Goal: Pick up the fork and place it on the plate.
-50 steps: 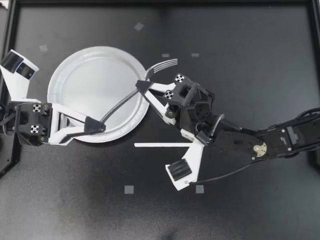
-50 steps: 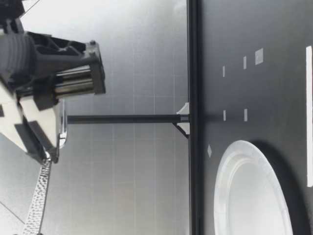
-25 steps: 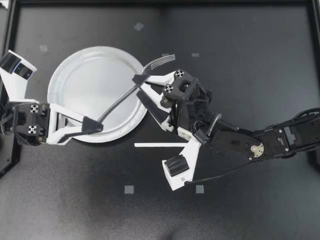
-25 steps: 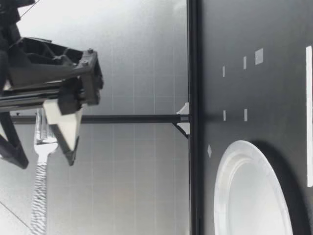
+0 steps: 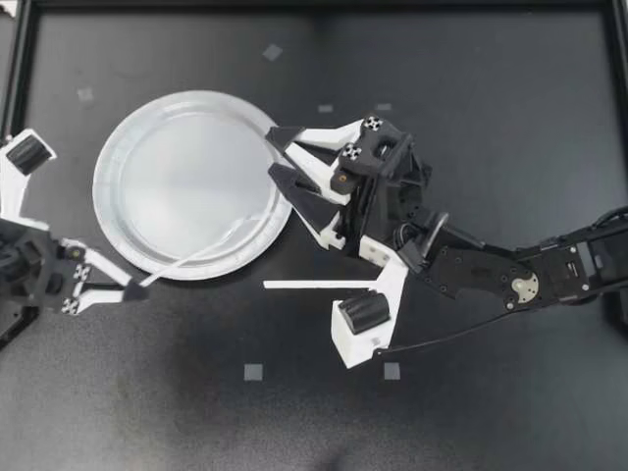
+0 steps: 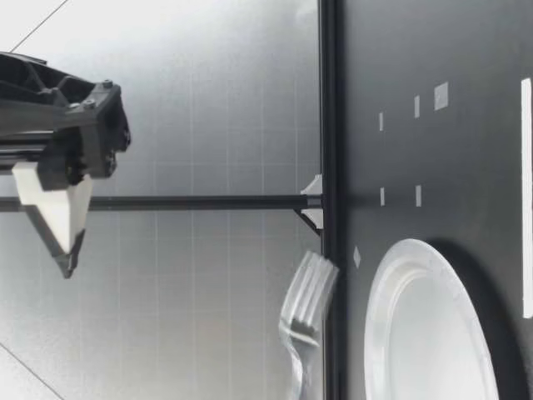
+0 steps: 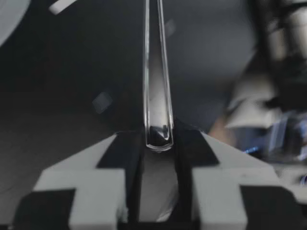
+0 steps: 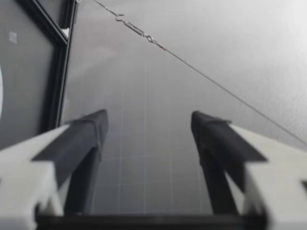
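Left gripper (image 5: 135, 287): its fingers (image 7: 128, 154) are clenched on the butt end of the fork (image 7: 157, 91), one pad on each side of the handle, which runs straight out ahead of them. This is an end grip with the whole length cantilevered, so I judge it liable to pivot if jolted.

Right gripper (image 5: 272, 152): its fingers (image 8: 85, 139) are spread wide with nothing between them. It stands at the plate's edge on the side away from the left gripper and is apart from the fork.

Position of the fork: in the top view the handle slants from the left gripper across the rim of the white paper plate (image 5: 104, 157), with the head over the plate's inner part. The low view shows the tines (image 6: 308, 287) raised above the plate; no contact is visible.

Progress: pick-up done; the fork is over the plate. Lowering and letting go are not yet done.

Condition of the fork: slim, glossy, pale, four tines, handle rounded at the end. It reads as see-through in the left wrist view; whether it is clear plastic or bright metal cannot be told. It is blurred in the top view
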